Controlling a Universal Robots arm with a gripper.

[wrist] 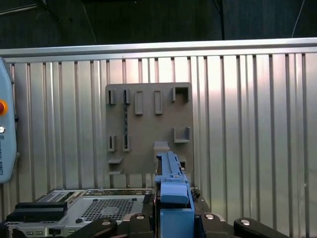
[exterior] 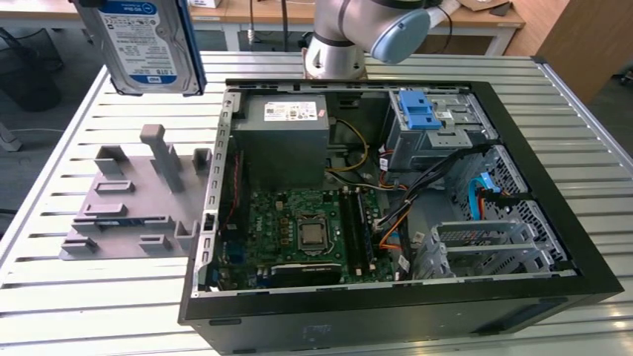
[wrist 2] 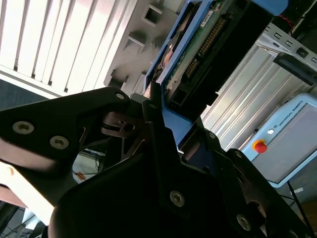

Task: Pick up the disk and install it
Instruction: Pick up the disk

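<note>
Gripping disk (exterior: 148, 44) tight in tool (wrist 2: 179, 131), upper left of exterior view, just left of the open case (exterior: 396, 319); drive cage (exterior: 435, 126) inside it, upper right.

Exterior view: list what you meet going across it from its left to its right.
Grey plastic fixture plate → grey metal power-supply box with white sticker → grey metal drive cage with blue latch. The silver disk with blue bracket, held aloft, overlaps the plate's span, so it is left out.

Disk (exterior: 148, 46) — glossy label, blue plastic bracket; table (exterior: 554, 81) ribbed metal (dull sheen).
</note>
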